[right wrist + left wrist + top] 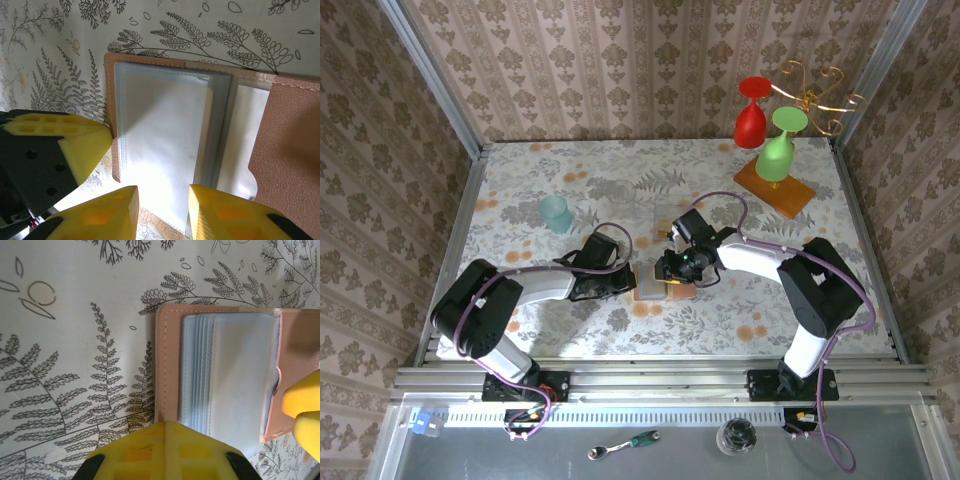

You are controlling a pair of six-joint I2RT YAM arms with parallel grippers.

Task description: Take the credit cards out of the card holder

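Card holder (pixel 287 145) lying open, stacked clear sleeves (pixel 165 145) inside tan cover

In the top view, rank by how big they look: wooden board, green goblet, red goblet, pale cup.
1. wooden board
2. green goblet and red goblet: too alike to separate, and both stand raised toward the camera
3. pale cup

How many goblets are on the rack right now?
2: a red goblet on the left of the rack, and a green goblet just right of it and nearer, both upside down. None looks hidden.
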